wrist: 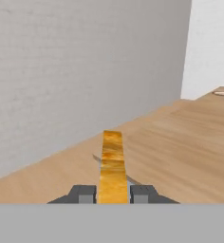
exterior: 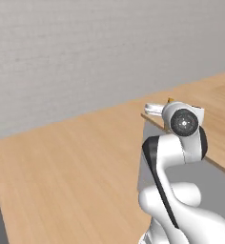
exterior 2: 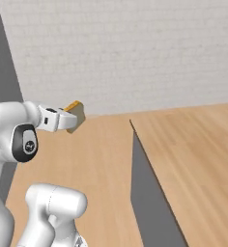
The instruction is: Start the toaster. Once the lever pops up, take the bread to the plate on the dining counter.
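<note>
The gripper (wrist: 113,193) is clamped on the bread (wrist: 112,163), which stands on edge between the two fingers (wrist: 84,193), its long axis running straight ahead toward twelve o'clock. The dining counter (wrist: 180,137) spreads beyond and to the right; a round rim that may be the plate (wrist: 222,93) sits far off at about two o'clock.

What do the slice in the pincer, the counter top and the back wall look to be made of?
Bread: toasted, with a mottled orange-brown crust edge and a matte tan face in the right base view; the pincer is shut on it. Counter: light wood or wood-look laminate with faint straight grain and a smooth satin finish; grey side panel. Wall: pale matte surface with faint horizontal courses, probably painted brick or tile.
</note>
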